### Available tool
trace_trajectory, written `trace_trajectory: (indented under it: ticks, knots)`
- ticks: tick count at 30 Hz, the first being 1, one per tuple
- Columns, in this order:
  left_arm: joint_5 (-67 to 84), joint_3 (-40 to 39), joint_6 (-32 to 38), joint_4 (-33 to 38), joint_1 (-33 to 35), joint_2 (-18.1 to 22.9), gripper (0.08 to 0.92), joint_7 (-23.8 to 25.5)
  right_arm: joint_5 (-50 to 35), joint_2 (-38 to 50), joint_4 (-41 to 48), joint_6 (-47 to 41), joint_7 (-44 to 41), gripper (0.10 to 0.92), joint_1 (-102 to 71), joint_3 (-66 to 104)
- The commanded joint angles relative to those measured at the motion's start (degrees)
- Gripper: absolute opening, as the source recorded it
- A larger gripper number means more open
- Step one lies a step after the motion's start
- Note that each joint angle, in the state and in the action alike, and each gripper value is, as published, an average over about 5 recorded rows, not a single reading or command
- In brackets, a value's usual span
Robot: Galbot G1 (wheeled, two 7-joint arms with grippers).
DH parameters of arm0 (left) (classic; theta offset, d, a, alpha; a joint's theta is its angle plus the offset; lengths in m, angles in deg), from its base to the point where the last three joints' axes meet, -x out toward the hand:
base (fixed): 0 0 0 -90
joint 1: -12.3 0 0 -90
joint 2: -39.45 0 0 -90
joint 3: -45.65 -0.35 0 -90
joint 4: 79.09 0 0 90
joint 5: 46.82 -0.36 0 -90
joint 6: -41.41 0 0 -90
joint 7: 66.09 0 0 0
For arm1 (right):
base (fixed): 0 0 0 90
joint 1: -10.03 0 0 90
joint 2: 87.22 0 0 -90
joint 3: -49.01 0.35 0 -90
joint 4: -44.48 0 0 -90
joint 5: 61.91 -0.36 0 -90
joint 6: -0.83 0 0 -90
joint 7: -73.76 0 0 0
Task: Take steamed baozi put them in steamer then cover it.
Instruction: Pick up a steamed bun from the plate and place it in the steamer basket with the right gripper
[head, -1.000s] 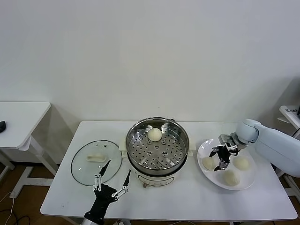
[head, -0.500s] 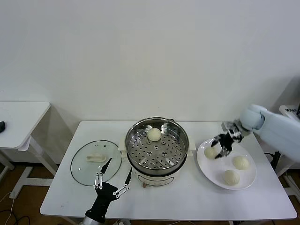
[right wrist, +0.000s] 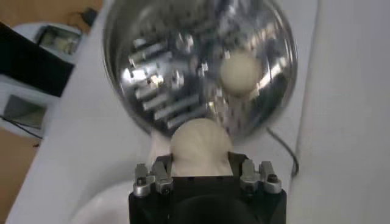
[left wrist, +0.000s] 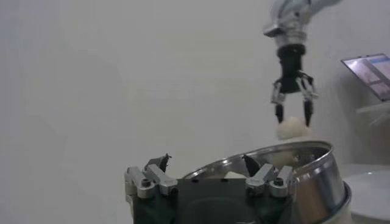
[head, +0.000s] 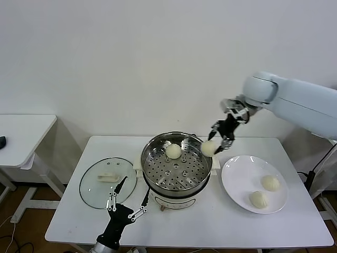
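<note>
Right gripper lifted baozi to steamer rim.

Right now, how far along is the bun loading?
One baozi already sits in the steamer. The right pincer is shut on a second baozi at the steamer's rim. Two more wait on the plate; the cover lies beside the steamer. The left pincer waits open.

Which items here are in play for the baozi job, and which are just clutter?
In play:
- right gripper shut on a baozi, above the steamer rim
- baozi in steamer
- two baozi on the plate
- glass cover, on the table
- left gripper, open, idle

Lying about:
- side table
</note>
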Motion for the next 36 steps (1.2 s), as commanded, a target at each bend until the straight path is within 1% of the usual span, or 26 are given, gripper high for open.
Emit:
trace_trajectory:
  ticks: [1,8,18,27,36]
  knots:
    - [0.06,-0.19,0.06,-0.17,-0.12,0.02,0.823,-0.1,-7.37,-15.49,0.15,-4.34,2.83,0.641,3.56,-5.92]
    - [0.23,-0.35,0.25,-0.5,-0.41,-0.19,0.823,-0.26,-9.75,-24.37,7.65,-5.2,5.14,0.636,1.2,-8.65]
    - [0.47,-0.48,0.71,-0.73,-0.62,-0.49,0.823,-0.46,-10.42,-31.85,14.96,-5.23,6.07,0.636,-2.14,-10.39]
    - [0.53,-0.37,0.88,-0.7,-0.61,-0.39,0.823,-0.56,-9.04,-34.4,16.9,-5.25,6.37,0.636,-4.39,-10.75]
    - [0.52,-0.11,0.92,-0.53,-0.5,-0.26,0.823,-0.63,-8.11,-34.36,16.46,-5.3,6.67,0.651,-5.17,-10.74]
